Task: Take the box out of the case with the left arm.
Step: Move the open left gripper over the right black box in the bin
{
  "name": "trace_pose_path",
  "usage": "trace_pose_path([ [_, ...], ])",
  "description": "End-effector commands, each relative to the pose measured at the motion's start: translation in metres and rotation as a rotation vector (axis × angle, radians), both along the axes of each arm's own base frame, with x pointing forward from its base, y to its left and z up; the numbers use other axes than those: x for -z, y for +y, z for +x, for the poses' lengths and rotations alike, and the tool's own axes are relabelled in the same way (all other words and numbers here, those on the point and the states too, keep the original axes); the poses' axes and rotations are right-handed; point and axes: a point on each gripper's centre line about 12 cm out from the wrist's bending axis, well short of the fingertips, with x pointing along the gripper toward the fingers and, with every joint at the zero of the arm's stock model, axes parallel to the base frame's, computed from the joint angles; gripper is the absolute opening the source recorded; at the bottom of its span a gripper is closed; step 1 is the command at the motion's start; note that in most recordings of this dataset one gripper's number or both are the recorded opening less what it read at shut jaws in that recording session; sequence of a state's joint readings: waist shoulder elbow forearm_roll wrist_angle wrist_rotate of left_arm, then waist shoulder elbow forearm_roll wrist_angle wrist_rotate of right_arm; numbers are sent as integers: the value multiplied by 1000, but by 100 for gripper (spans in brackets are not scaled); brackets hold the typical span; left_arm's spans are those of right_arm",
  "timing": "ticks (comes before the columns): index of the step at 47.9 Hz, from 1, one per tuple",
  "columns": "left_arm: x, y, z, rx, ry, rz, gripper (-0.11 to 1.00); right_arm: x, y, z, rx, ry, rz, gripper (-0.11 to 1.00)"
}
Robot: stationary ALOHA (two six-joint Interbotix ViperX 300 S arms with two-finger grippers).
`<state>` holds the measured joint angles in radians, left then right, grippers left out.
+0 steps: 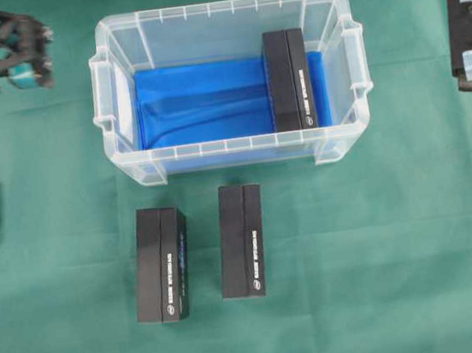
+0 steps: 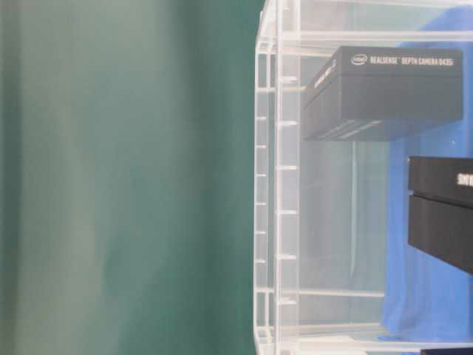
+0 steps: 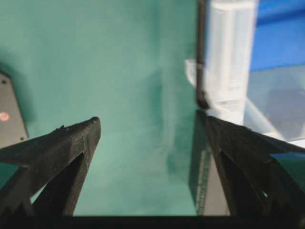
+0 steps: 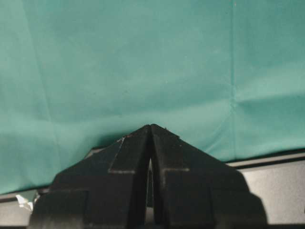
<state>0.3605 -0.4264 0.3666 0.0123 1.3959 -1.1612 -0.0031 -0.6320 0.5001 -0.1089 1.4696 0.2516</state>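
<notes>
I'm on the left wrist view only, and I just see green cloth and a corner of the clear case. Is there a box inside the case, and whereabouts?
Observer: Yes, one black box sits on the blue lining at the right end of the case in the overhead view, close to that wall.
Operator: Where's my gripper relative to it?
Observer: The left gripper is outside the case, off its far left corner, with its fingers open and nothing held.
Operator: Anything else on the table?
Observer: Two more boxes, the left spare box and the right spare box, lie side by side but apart on the cloth in front of the case.
</notes>
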Motion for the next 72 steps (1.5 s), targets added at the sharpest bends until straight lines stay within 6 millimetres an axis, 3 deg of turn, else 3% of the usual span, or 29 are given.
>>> trace_pose_path([
  [1,-15,0,22,29,-35,11,100,-3,0,1,3,-15,-1,2],
  [20,-40,-4,128,110,-102,24,100,-1,0,0,3,-8,-1,2],
  [36,-44,-4,194,143,-141,33,100,3,0,-1,1,3,-2,2],
  [46,-39,-6,221,157,-155,35,100,3,0,0,0,3,-2,2],
  [72,-16,-1,264,184,-160,42,100,3,0,-1,-2,5,-2,2],
])
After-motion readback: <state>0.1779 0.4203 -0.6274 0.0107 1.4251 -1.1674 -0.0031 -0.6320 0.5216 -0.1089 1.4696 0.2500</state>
